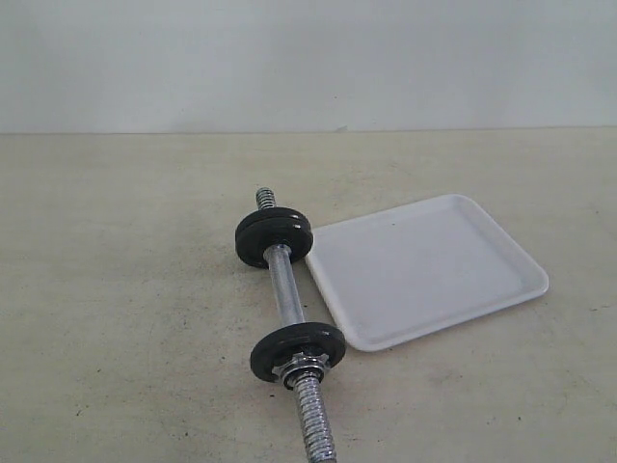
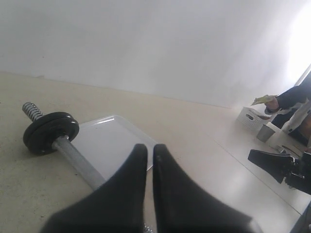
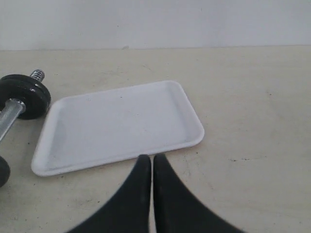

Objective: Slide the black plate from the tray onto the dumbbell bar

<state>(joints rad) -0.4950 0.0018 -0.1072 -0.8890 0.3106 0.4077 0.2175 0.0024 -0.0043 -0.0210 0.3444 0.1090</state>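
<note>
**Three plates on the bar, both my grippers pressed together**

The dumbbell bar lies on the table just beside the left edge of the tray, running from the far side toward the exterior camera. Every black plate I can see is threaded on it. A pair of black plates sits flush together at the far end, by the tray's corner. A single black plate sits at the near end, with a silver collar nut tight against its outer face. Which of the three came off the tray, I cannot tell.

My left gripper has its fingers pressed together around nothing — only a thin slit shows between them. It hangs back on the near side of the bar, the far pair off ahead and well apart from my tips.

My right gripper is likewise pinched together on nothing. Its tips point at the tray's long edge — the plates lie off to the left, just beside the tray.
</note>
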